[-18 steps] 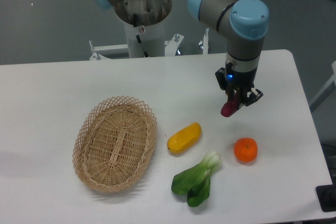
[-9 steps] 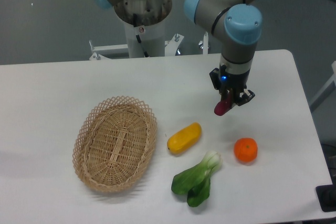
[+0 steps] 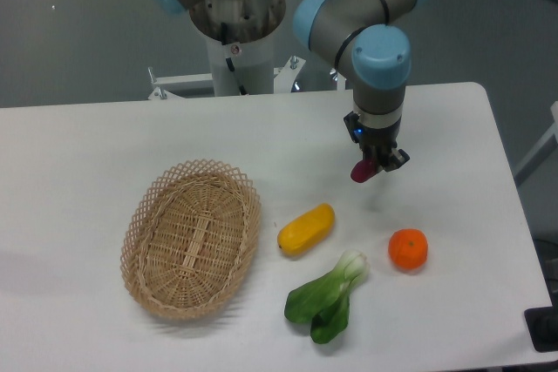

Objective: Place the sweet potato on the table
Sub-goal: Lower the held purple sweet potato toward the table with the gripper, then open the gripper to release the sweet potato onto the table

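Observation:
My gripper (image 3: 370, 163) is shut on the sweet potato (image 3: 360, 171), a small dark magenta piece whose lower end sticks out below the fingers. It hangs in the air above the white table (image 3: 87, 145), right of centre. It is above and to the right of the yellow-orange vegetable (image 3: 306, 229) and up-left of the orange fruit (image 3: 408, 249). The upper part of the sweet potato is hidden between the fingers.
A woven wicker basket (image 3: 190, 237) stands at the left centre. A green bok choy (image 3: 328, 297) lies near the front edge. The robot base (image 3: 237, 32) stands behind the table's far edge.
The gripper has moved left and down with the sweet potato in it, away from the orange fruit. Nothing else has moved.

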Available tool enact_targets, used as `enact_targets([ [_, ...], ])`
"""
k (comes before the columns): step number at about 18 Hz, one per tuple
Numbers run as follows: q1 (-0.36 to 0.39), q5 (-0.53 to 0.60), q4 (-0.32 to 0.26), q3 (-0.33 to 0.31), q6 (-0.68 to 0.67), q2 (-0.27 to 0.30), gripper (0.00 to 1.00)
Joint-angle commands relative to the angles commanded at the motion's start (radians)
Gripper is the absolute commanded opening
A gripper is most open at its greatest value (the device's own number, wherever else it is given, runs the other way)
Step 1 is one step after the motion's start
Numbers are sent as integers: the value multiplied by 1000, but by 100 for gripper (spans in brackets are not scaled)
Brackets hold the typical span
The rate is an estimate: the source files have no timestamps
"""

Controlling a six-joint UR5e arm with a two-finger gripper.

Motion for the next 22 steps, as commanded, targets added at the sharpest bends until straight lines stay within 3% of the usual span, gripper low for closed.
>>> enact_targets([
  [6, 0, -2, 8, -22, -2, -34, 12],
  [8, 0, -2, 8, -17, -3, -34, 18],
  [10, 0, -3, 9, -6, -14, -32, 52],
  [12, 2, -3, 9, 3, -15, -22, 100],
  [22, -8, -41, 6, 153, -136, 28, 100],
])
